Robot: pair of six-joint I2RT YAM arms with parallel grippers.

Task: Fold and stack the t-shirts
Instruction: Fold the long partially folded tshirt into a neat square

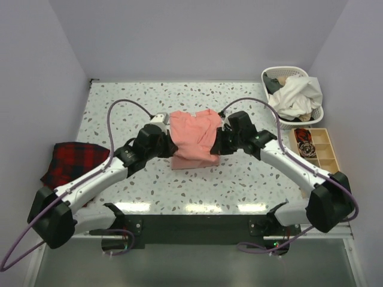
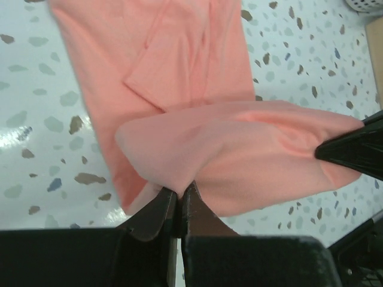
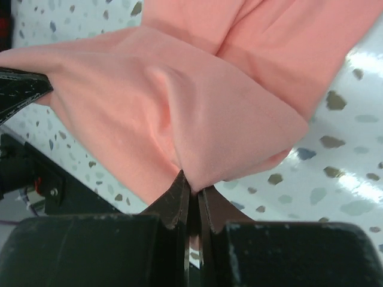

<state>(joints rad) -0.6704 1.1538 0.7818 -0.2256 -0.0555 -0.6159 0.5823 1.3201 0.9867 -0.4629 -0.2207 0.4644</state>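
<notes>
The left gripper (image 2: 179, 194) is pinched tight on one corner of the salmon t-shirt (image 1: 194, 137). The right gripper (image 3: 190, 179) clamps the other, lifting that edge above the rest, which lies in the middle of the counter (image 1: 239, 179). The fold looks half done. No stack shows yet, and the basket (image 1: 293, 95) may hold more shirts.
</notes>
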